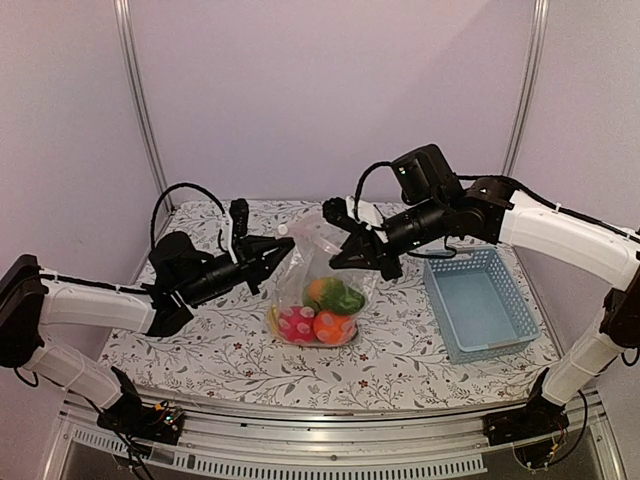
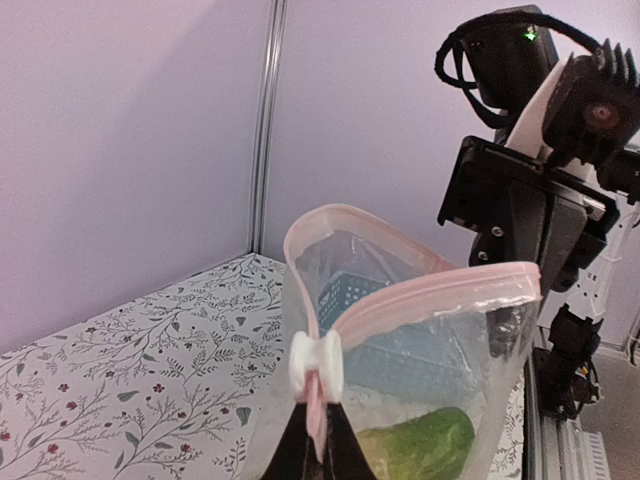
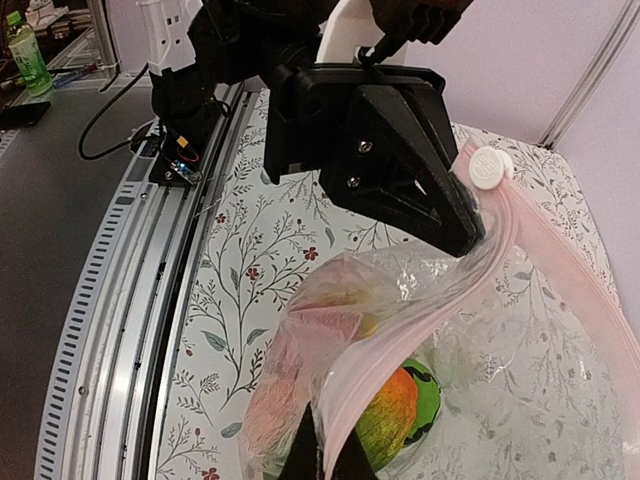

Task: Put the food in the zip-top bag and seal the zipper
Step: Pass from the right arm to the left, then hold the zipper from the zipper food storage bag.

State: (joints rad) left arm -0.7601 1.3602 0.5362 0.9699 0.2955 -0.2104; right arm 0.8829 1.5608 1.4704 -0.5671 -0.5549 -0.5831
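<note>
Zipper strip (image 2: 440, 297), pale pink, runs from left gripper (image 1: 281, 253) to right gripper (image 1: 343, 255), both pinched on it, round white slider (image 2: 316, 362) at left end.

No words, brands, numbers or signs can be read in any of the views; the small green plastic bottle (image 3: 22, 48) standing off the table, in the top left corner of the right wrist view, carries a pale label, but it is too small and blurred to make out.
</note>
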